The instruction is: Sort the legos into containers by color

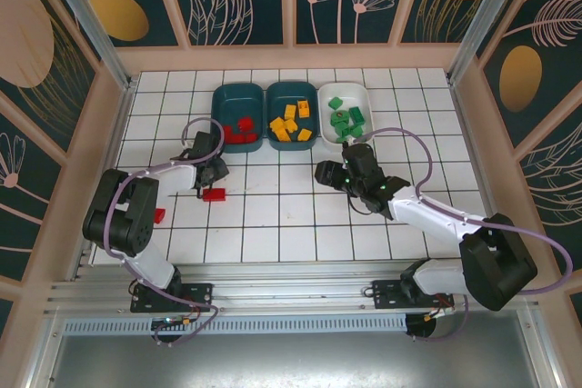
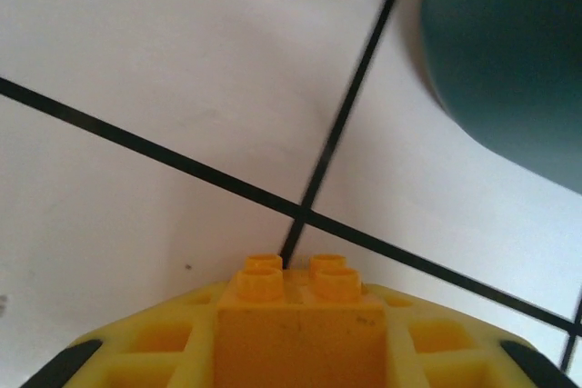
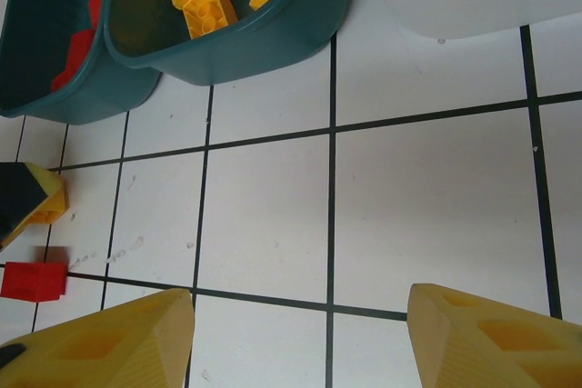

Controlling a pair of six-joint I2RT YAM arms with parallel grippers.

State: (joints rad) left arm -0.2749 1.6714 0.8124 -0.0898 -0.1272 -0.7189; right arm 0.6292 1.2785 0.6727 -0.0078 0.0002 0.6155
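Observation:
My left gripper [image 2: 305, 352] is shut on a yellow-orange lego [image 2: 305, 311], studs pointing forward, just above the white tiles near a dark teal container [image 2: 509, 61]. In the top view it [image 1: 215, 170] hovers below the left teal container [image 1: 216, 106], which holds red legos [image 1: 241, 126]. The middle teal container [image 1: 270, 102] holds yellow-orange legos [image 1: 291, 123], and the white container [image 1: 367, 104] holds green legos [image 1: 346, 117]. A loose red lego [image 1: 214, 194] lies on the tiles by the left gripper. My right gripper [image 3: 300, 315] is open over bare tile, nothing between its fingers [image 3: 118, 338].
Another red lego [image 1: 159, 215] lies beside the left arm's elbow. The right wrist view shows the middle teal container's wall [image 3: 264, 43], the white container's wall [image 3: 473, 6] and the loose red lego [image 3: 35, 281] at far left. Wooden walls ring the table.

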